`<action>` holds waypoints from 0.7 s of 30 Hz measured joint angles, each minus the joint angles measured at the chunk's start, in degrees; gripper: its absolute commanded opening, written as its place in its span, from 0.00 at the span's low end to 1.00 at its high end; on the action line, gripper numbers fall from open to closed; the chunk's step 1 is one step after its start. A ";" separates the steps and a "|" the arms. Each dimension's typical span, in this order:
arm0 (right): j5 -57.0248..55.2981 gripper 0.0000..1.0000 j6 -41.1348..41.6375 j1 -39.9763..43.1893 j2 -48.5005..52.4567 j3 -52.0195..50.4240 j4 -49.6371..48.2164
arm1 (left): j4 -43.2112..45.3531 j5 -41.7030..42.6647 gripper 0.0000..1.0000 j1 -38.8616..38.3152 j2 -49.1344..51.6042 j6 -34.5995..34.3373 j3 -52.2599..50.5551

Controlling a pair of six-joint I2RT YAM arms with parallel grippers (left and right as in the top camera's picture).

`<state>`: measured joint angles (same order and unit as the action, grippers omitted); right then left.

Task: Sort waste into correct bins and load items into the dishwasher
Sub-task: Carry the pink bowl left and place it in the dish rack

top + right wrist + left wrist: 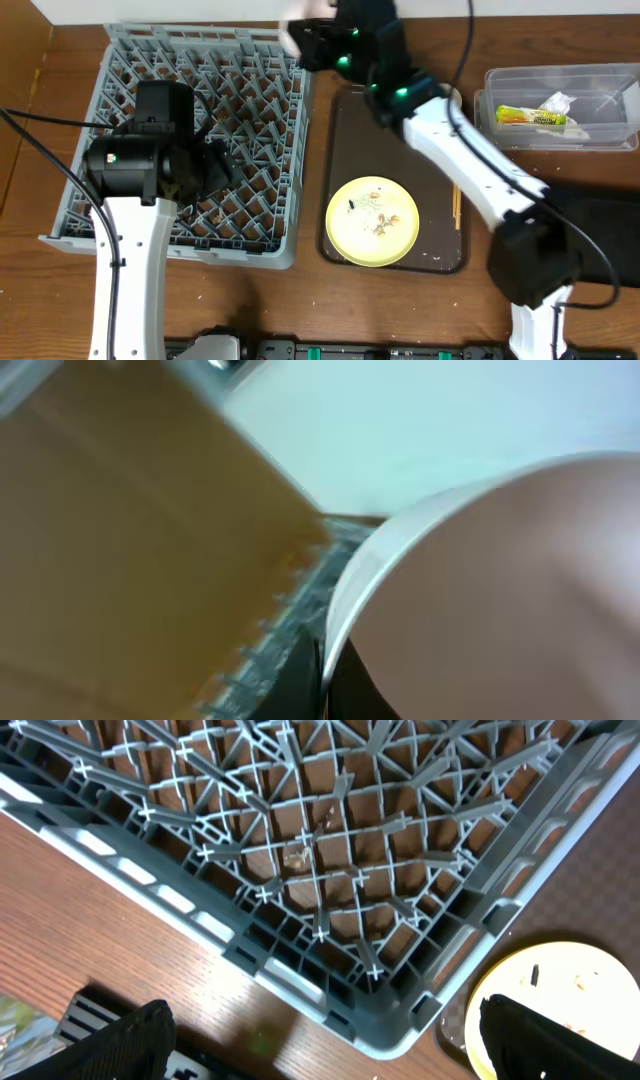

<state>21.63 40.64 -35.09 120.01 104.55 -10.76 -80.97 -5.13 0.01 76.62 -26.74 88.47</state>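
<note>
Over the far corner of the rack [200, 90], the right gripper [318, 45] is pinching the white bowl [480, 590] by its rim; it should be lowering it tilted between pegs [320, 910] before releasing. The left gripper [340, 1040] is hovering open, empty, above the rack.

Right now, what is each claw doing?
Left gripper: open, empty, above the dish rack.
Right gripper: closed on a white bowl.

Lab bench staged as kitchen, grey dish rack [240, 80] set on wooden table [250, 300], soiled yellow plate [372, 220] laid beside the rack.
</note>
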 measured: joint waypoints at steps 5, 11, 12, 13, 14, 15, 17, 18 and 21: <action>3.30 0.01 7.06 -3.54 8.98 0.04 -21.20 | 0.00 0.02 0.98 0.00 0.00 0.00 -0.04; 1.84 0.01 16.41 -5.64 17.57 -0.07 -32.35 | 0.02 0.02 0.98 0.00 0.00 0.00 -0.04; 1.88 0.01 17.25 -5.64 18.40 -0.07 -33.18 | 0.02 0.02 0.98 0.00 0.00 0.00 -0.04; 1.97 0.01 17.77 -5.66 19.15 -0.07 -33.70 | 0.02 0.02 0.98 0.00 0.00 0.00 -0.04; 2.16 0.01 18.21 -5.68 19.63 -0.07 -33.57 | 0.02 0.02 0.98 0.00 0.00 0.00 -0.04; 2.36 0.01 18.36 -5.86 19.78 -0.07 -33.33 | 0.02 0.00 0.98 0.00 0.00 0.00 -0.04; 2.84 0.01 18.32 -6.54 19.78 -0.04 -31.98 | 0.00 0.02 0.98 0.00 0.00 0.00 -0.04; 3.32 0.01 18.16 -7.21 19.78 -0.04 -30.82 | 0.02 0.02 0.98 0.00 0.00 0.00 -0.04; 4.57 0.01 17.05 -9.44 19.80 -0.04 -28.87 | 0.00 0.02 0.98 0.00 0.00 0.00 -0.04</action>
<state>26.20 57.69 -44.53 139.81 104.51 -39.64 -80.97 -5.10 0.01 76.62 -26.74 88.42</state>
